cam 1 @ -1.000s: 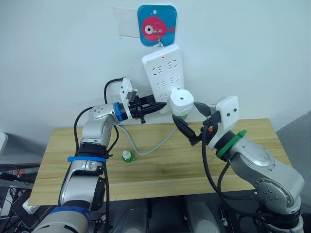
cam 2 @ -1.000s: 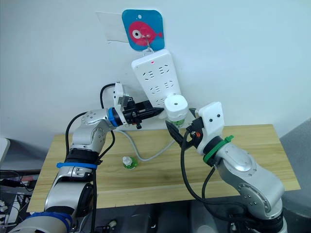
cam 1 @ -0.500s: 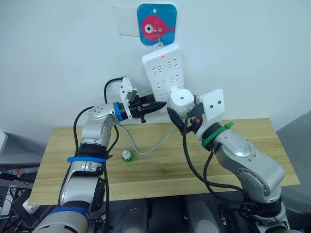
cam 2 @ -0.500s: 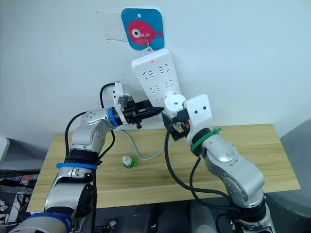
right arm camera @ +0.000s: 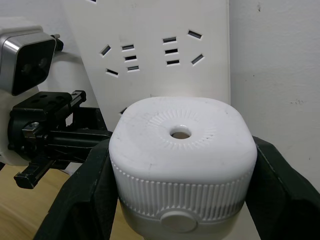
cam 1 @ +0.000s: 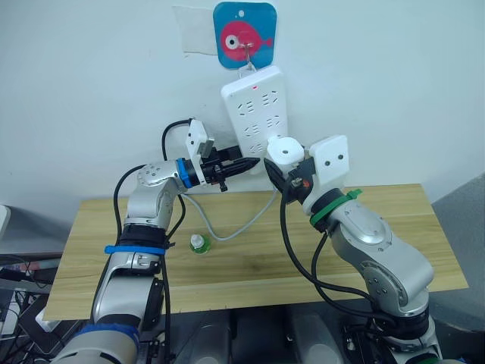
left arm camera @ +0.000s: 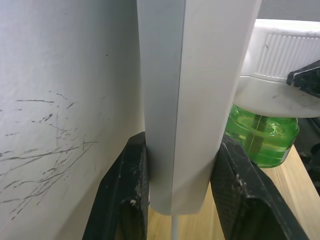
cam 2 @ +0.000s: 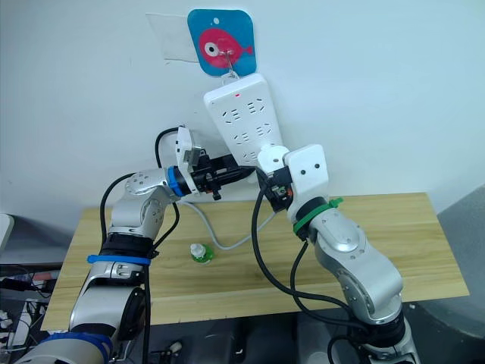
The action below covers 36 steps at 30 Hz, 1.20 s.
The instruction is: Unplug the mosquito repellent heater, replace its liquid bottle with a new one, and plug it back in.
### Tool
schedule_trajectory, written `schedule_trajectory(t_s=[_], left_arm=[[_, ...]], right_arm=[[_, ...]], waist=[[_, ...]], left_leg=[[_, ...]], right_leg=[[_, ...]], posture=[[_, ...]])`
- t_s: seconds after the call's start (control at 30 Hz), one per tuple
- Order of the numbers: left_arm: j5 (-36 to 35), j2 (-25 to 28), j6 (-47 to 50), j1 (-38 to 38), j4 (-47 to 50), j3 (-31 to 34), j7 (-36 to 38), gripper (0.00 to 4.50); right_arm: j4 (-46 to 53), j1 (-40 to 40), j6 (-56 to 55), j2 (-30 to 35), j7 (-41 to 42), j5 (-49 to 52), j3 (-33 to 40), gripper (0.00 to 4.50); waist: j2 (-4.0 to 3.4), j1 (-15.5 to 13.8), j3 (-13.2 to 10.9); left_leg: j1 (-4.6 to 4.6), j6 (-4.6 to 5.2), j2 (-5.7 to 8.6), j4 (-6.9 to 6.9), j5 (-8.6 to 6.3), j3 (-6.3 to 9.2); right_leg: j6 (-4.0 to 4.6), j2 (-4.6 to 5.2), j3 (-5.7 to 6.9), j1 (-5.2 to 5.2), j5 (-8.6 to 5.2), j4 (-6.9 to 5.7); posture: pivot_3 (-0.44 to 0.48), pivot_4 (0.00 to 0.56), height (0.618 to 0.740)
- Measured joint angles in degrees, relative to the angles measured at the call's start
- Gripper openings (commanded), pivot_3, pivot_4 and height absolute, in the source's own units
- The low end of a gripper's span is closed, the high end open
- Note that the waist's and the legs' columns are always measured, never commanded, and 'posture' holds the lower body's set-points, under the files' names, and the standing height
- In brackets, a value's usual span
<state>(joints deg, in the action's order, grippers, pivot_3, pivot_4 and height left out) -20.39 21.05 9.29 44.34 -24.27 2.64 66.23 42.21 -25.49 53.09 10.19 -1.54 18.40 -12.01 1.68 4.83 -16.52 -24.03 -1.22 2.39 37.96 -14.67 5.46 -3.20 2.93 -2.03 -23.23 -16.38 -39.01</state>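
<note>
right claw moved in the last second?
Yes. Against the hanging power strip, the right claw has come leftward to the mosquito repellent heater; its fingers now flank the heater's sides.

Wood table point(cam 1: 394, 227); blue fish hook plate point(cam 1: 244, 36) on white wall point(cam 1: 91, 91).

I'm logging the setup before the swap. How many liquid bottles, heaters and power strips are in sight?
Liquid bottles: 2, one green under the heater, one on the table
Mosquito repellent heater: 1
Power strip: 1
Total: 4
</note>
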Motion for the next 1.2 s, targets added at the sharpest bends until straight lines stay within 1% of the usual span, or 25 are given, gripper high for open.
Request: schedule_trajectory(t_s=[0.27, 0.57, 0.77, 0.9, 0.97, 1.07, 1.1, 1.13, 1.2], left_arm=[[0.11, -0.79, -0.22, 0.28, -0.59, -0.29, -0.44, 1.28], [0.39, -0.50, -2.47, 1.38, -3.38, -0.51, -1.64, 1.28], [0.48, -0.51, -3.42, 1.54, -3.90, -0.60, -1.86, 1.28], [0.45, -0.51, -3.52, 1.54, -4.06, -0.62, -1.85, 1.28], [0.27, -0.41, -3.44, 1.53, -4.06, -0.62, -1.85, 2.01], [0.15, 0.88, -1.94, 0.98, -4.42, -0.28, -2.64, 2.87], [0.10, 1.13, -1.59, 0.73, -4.04, -0.28, -2.61, 3.25], [0.04, 1.39, -1.10, 0.41, -3.48, -0.20, -2.67, 3.51], [-0.98, 2.25, -0.28, -1.15, -1.61, 0.10, -2.55, 4.11]], right_arm=[[0.95, 1.07, 0.19, 0.53, 1.67, -0.61, 1.29, 2.97], [8.14, 4.38, 7.32, 2.26, 4.05, 3.30, 6.23, 2.97], [8.84, 3.94, 9.53, 2.20, 4.15, 4.33, 6.81, 2.97], [9.68, 3.92, 10.61, 1.87, 4.31, 5.66, 10.30, 2.97], [10.31, 3.94, 11.39, 1.84, 4.87, 7.14, 13.08, 2.97], [10.66, 4.01, 12.62, 1.88, 5.70, 9.94, 18.02, 2.97], [10.65, 4.01, 13.22, 1.67, 5.72, 10.61, 20.30, 2.97], [10.63, 3.95, 13.85, 0.95, 5.62, 11.60, 22.03, 2.97], [10.39, 3.60, 15.71, -2.46, 4.70, 14.50, 26.84, 2.97]], waist=[[0.00, -0.16, 0.00], [0.00, 0.17, 0.01], [-0.01, 0.20, 0.01], [0.00, 0.20, 0.01], [-0.01, 0.24, 0.01], [-0.03, 0.48, -0.01], [-0.04, 0.60, -0.02], [-0.04, 0.69, -0.02], [-0.09, 1.16, -0.04]], left_leg=[[-0.03, 0.00, 0.03, 0.00, 0.00, 0.04], [-0.05, -0.03, 0.02, -0.01, 0.21, 0.11], [-0.04, -0.06, 0.01, -0.05, 0.32, 0.12], [-0.04, -0.06, 0.01, -0.04, 0.32, 0.12], [-0.04, -0.06, 0.01, -0.05, 0.32, 0.11], [-0.05, -0.06, 0.00, -0.12, 0.31, 0.10], [-0.05, -0.06, -0.02, -0.14, 0.31, 0.10], [-0.06, -0.06, -0.05, -0.15, 0.31, 0.11], [-0.05, -0.06, -0.09, -0.16, 0.31, 0.10]], right_leg=[[0.00, 0.02, 0.05, 0.02, 0.00, 0.03], [0.11, 0.04, 0.12, 0.00, 0.15, -0.01], [0.10, 0.01, 0.14, 0.00, 0.20, -0.01], [0.11, 0.02, 0.14, 0.00, 0.21, -0.01], [0.11, 0.02, 0.14, 0.00, 0.21, -0.01], [0.11, 0.01, 0.13, -0.05, 0.21, -0.01], [0.11, -0.01, 0.13, -0.07, 0.21, 0.00], [0.11, -0.02, 0.13, -0.07, 0.21, 0.00], [0.12, -0.04, 0.10, -0.07, 0.21, -0.01]], posture=[[-0.158, 0.304, 0.740], [-0.168, 0.298, 0.740], [-0.167, 0.295, 0.740], [-0.178, 0.301, 0.740], [-0.180, 0.304, 0.740], [-0.190, 0.305, 0.740], [-0.192, 0.305, 0.740], [-0.194, 0.306, 0.740], [-0.194, 0.309, 0.740]])
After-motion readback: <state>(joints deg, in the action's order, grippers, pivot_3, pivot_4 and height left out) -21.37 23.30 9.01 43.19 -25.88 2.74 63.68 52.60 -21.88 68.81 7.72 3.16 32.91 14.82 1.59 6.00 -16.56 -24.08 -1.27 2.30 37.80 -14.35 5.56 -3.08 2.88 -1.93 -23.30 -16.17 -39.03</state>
